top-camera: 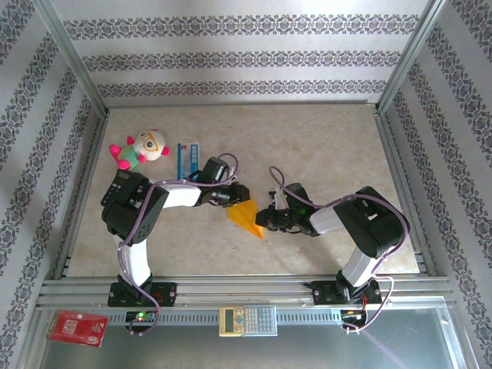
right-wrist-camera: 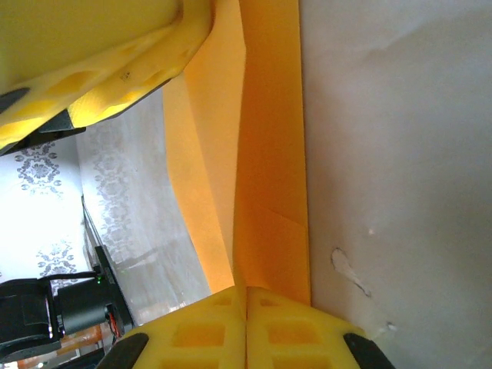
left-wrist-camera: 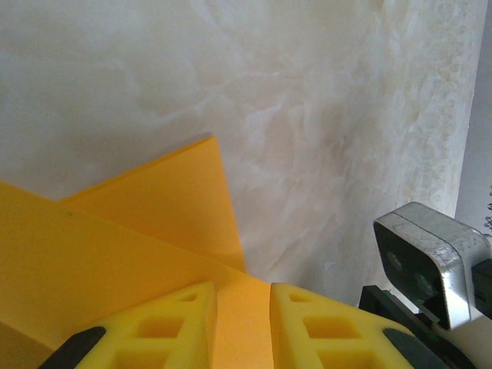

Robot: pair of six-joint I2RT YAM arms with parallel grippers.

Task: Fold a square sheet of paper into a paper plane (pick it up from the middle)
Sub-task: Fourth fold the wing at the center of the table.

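The orange-yellow sheet of paper (top-camera: 247,216) is folded into a pointed wedge with layered flaps and sits between my two grippers at mid-table. My right gripper (right-wrist-camera: 246,298) is shut on one folded edge of the paper (right-wrist-camera: 269,154), fingertips pressed together. My left gripper (left-wrist-camera: 243,307) has its yellow fingers a little apart, and the paper (left-wrist-camera: 138,231) shows flat in the gap and spreads to the left. In the top view the left gripper (top-camera: 236,197) is at the paper's upper left and the right gripper (top-camera: 266,218) at its right. A left finger (right-wrist-camera: 115,84) touches the paper's far end.
A plush toy (top-camera: 142,150) and a blue-and-white packet (top-camera: 189,157) lie behind the left arm. A calculator (top-camera: 247,320) and a red packet (top-camera: 77,328) rest on the metal front rail. Patterned walls enclose the table on three sides.
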